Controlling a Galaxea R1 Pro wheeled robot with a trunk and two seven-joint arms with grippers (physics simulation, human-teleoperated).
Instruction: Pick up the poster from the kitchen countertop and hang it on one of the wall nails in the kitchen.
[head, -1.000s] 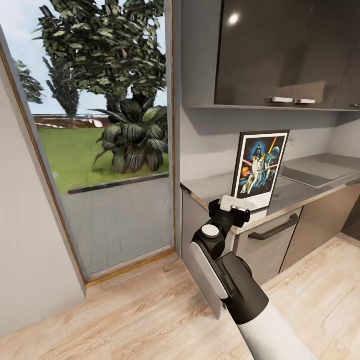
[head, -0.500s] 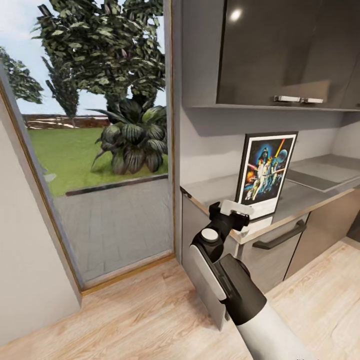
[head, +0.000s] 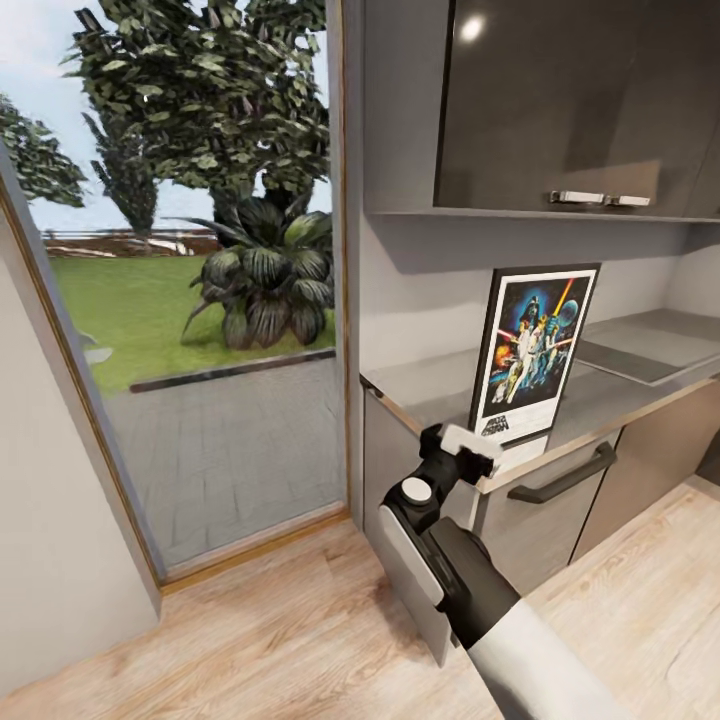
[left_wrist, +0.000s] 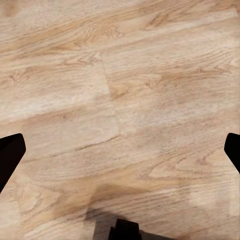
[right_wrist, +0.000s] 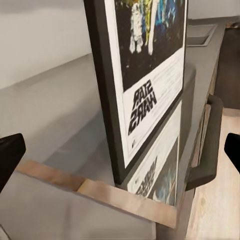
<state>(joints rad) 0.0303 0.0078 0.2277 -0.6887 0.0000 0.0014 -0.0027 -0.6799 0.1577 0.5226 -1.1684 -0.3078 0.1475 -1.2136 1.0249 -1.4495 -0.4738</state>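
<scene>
Nearest the robot, the right arm reaches forward and slightly left from the lower right of the head view, white forearm, black wrist, the right claw (head: 462, 447) just below the front lip of the smooth grey stone-like counter (head: 430, 388). In the right wrist view both dark fingertips sit wide apart at the picture's edges, so this claw is fully spread and holds nothing; the poster's lower corner lies between the fingers but untouched.

The tall rectangular Star Wars poster with thin black frame and white border (head: 533, 350) stands upright near the counter's front edge, its bottom resting on the slab, mirrored in the glossy surface, above the grey cabinet front with a dark bar handle (head: 560, 476).

The risk, as I judge it: the poster seems finely balanced on a narrow edge, so a finger nudging the frame before closing could tip it backward onto the counter or slide it off the front. Coming up from below, the claw could also catch the counter lip.

The left claw (left_wrist: 120, 150) points down at the pale wooden plank floor (left_wrist: 120, 90), fingertips wide apart, empty.

Further back, dark glossy wall cupboards (head: 570, 100) hang above the plain light-grey wall (head: 420, 290).
</scene>
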